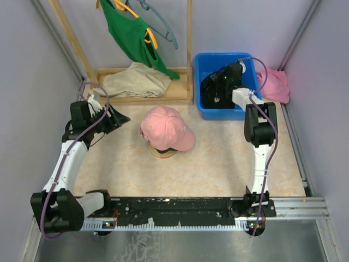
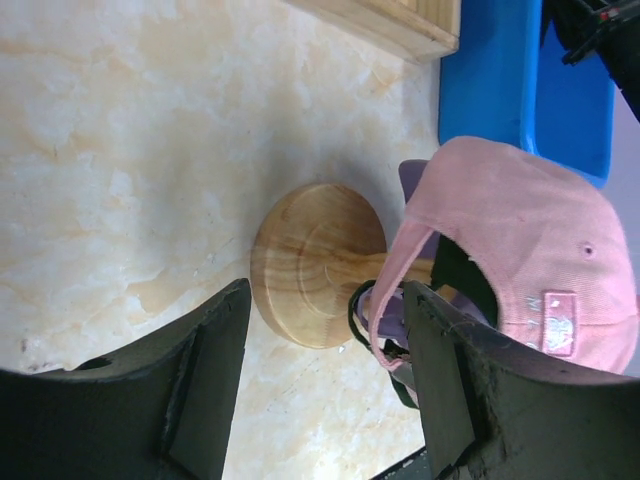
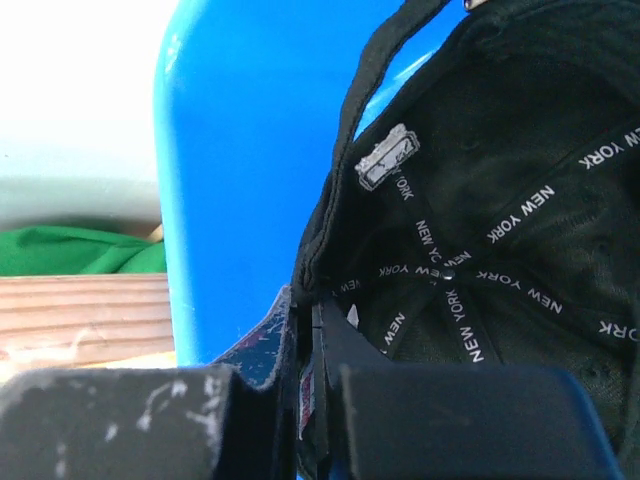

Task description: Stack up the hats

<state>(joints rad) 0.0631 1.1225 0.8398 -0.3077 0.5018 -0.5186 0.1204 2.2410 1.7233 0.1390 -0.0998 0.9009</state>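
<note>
We see right gripper (image 3: 305,400) pinching black cap (image 3: 480,250) by its rim in blue bin (image 3: 230,180); left gripper (image 2: 325,345) spread, empty, beside pink cap (image 1: 166,128) on wooden stand (image 2: 300,265). Thin pinch may slip if fabric snags bin wall.

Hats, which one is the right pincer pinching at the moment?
The black cap in the blue bin, its rim clamped in the right pincer; the pink cap sits on the wooden stand.
</note>
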